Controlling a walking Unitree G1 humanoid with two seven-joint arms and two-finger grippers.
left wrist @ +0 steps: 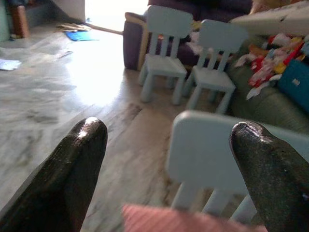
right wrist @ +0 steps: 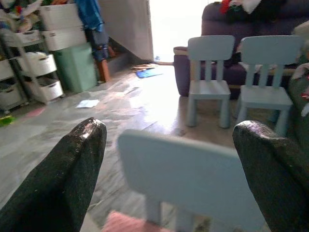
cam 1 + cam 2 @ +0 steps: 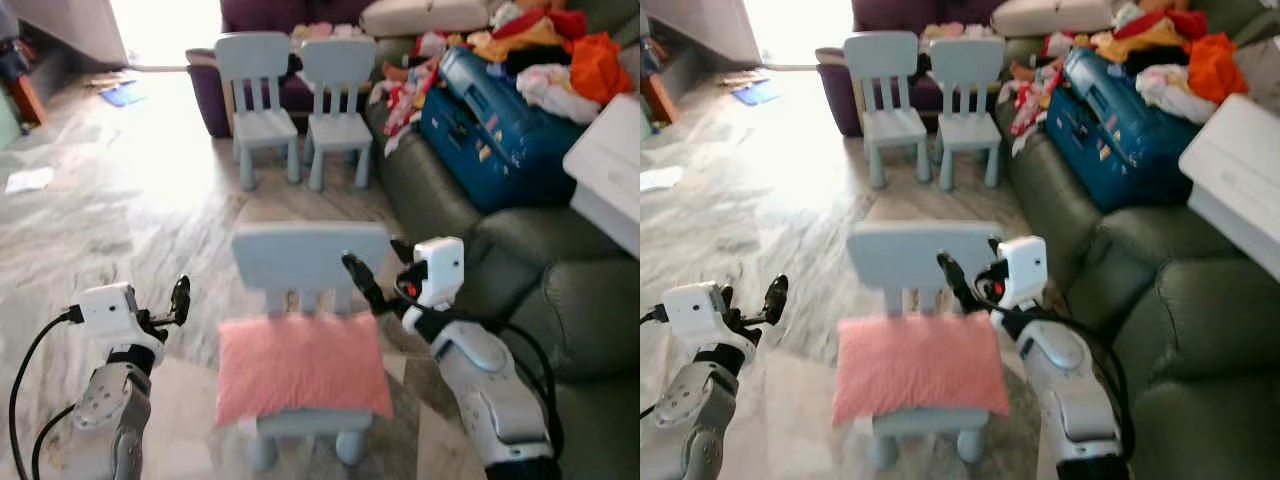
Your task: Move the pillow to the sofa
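Note:
A pink pillow (image 3: 300, 365) lies flat on the seat of a small light-blue chair (image 3: 308, 255) right in front of me. My left gripper (image 3: 180, 298) hovers to the left of the chair, open, with nothing between its fingers (image 1: 79, 159). My right gripper (image 3: 375, 268) is at the right end of the chair's backrest, just above the pillow's far right corner, also open and empty. In the right wrist view the backrest (image 2: 193, 176) spans the gap between the fingers (image 2: 72, 169). The dark green sofa (image 3: 560, 300) runs along my right side.
On the sofa lie a blue suitcase (image 3: 500, 130), heaped clothes (image 3: 560, 50) and a white box (image 3: 610, 170). Two more light-blue chairs (image 3: 258, 90) (image 3: 338, 90) stand ahead before a purple sofa (image 3: 290, 20). Marble floor (image 3: 120, 200) stretches to the left.

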